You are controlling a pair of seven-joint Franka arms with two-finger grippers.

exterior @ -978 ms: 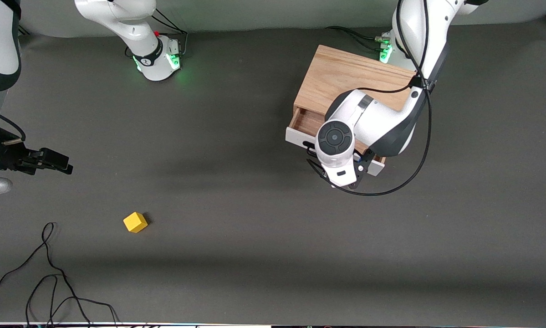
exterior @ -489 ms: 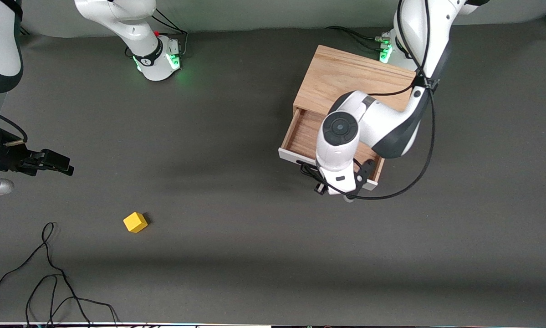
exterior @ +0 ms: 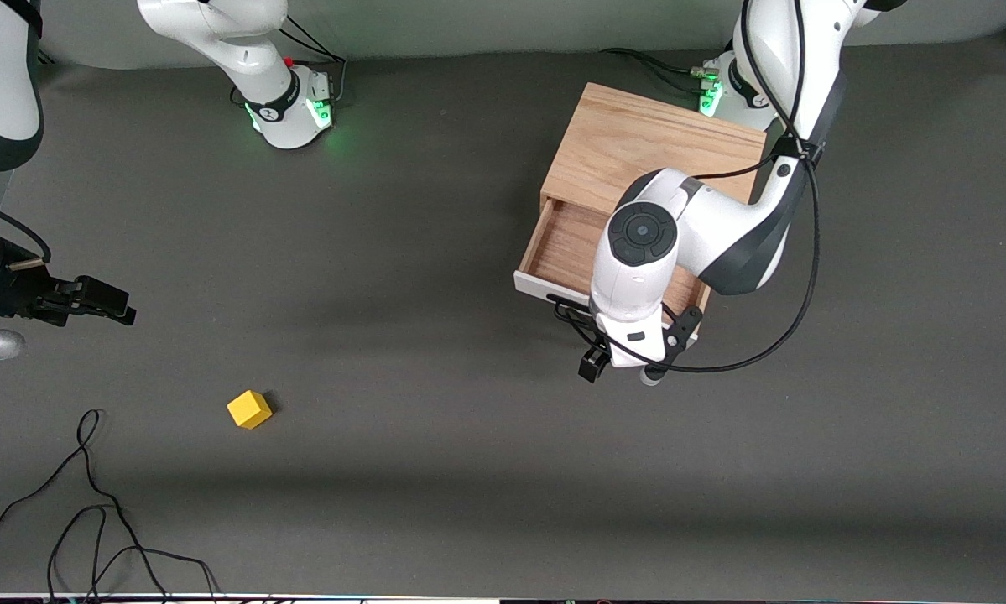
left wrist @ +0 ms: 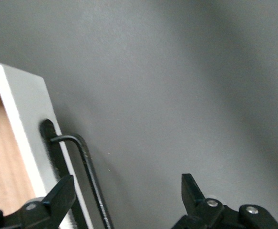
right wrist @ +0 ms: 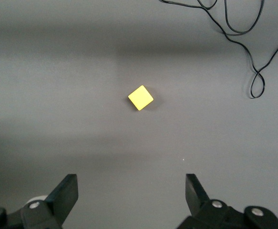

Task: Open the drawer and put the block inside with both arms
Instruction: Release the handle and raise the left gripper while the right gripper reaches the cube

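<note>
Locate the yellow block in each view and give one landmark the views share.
Front view: the yellow block lies on the bare mat toward the right arm's end.
Left wrist view: not in it; only the drawer's front and handle show.
Right wrist view: mid-picture.
Shared landmark: the loose black cable near the block.

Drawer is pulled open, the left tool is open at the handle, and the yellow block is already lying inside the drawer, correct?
Not quite. The drawer is open and the left tool is open at the handle, but the front view shows the yellow block on the table toward the right arm's end, nearer the front camera than the drawer.
</note>
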